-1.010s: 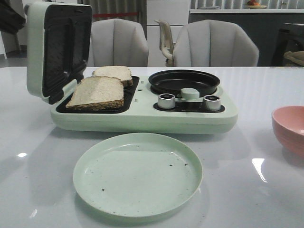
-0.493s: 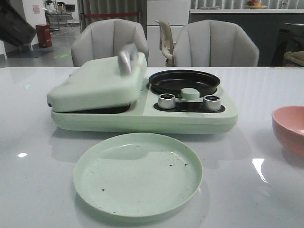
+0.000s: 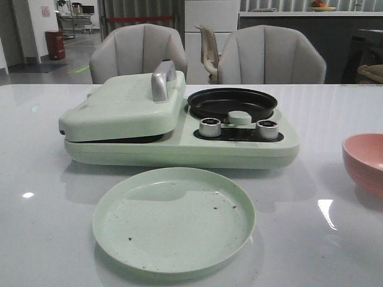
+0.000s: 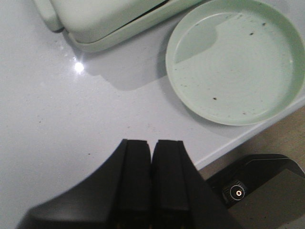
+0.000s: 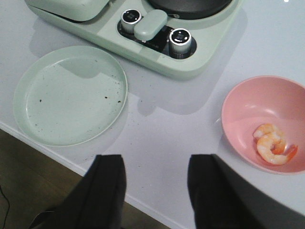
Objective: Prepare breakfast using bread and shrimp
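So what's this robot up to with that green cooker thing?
It's making breakfast. Right now neither gripper holds anything: the left gripper is shut and hangs over bare table near the green plate, and the right gripper is open near the pink bowl, where the shrimp wait. The sandwich maker's lid is down, and the black pan beside it is empty.

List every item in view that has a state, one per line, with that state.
Sandwich press lid: lowered, a narrow gap left above the base.
Frying pan: empty.
Green plate: empty apart from dark crumbs.
Pink bowl: holds the shrimp.
Left hand: shut, holding nothing.
Right hand: open, empty.
Bread: not visible.
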Robot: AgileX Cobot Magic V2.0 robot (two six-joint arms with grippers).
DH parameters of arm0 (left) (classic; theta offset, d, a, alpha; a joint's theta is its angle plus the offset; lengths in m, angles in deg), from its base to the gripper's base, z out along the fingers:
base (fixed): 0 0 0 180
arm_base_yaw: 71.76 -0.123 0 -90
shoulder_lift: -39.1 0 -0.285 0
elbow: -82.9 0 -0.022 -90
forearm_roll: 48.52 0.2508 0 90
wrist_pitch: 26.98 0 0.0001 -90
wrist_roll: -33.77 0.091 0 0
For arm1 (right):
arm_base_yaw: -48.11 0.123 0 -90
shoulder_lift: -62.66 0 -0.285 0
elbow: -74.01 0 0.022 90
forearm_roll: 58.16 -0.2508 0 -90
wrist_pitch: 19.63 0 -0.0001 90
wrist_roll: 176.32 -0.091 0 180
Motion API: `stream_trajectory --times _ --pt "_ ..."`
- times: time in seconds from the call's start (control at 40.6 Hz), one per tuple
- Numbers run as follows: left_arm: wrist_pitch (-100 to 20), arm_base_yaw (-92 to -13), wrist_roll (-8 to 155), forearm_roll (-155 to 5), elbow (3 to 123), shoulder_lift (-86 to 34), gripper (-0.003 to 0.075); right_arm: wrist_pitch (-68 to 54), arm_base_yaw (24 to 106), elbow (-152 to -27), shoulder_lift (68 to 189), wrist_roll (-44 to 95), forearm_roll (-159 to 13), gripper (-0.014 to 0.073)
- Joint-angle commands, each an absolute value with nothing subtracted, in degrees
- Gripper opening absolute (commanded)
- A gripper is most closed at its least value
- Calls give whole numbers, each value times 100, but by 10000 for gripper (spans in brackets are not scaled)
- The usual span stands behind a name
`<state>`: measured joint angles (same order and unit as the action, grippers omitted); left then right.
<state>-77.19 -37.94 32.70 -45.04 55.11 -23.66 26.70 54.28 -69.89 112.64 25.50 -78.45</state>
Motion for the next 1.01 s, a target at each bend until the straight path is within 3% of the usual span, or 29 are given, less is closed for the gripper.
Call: stream_trajectory --times 0.0,0.148,0.517,0.985 --pt "-7478 -3608 3173 -4511 5610 -1935 99 2196 5383 -7134 11233 2566 -8009 422" --pt "-7491 -3568 3173 -4631 5610 -1555 99 2066 5019 -7241 11674 2354 -7877 422" --pt "-7500 -3568 3173 -4631 5610 -1381 99 2383 3156 -8326 14144 2355 -7877 422" --pt "-7500 -3568 3173 -4631 5607 -1381 99 1987 3002 -9428 16454 2672 -7838 422"
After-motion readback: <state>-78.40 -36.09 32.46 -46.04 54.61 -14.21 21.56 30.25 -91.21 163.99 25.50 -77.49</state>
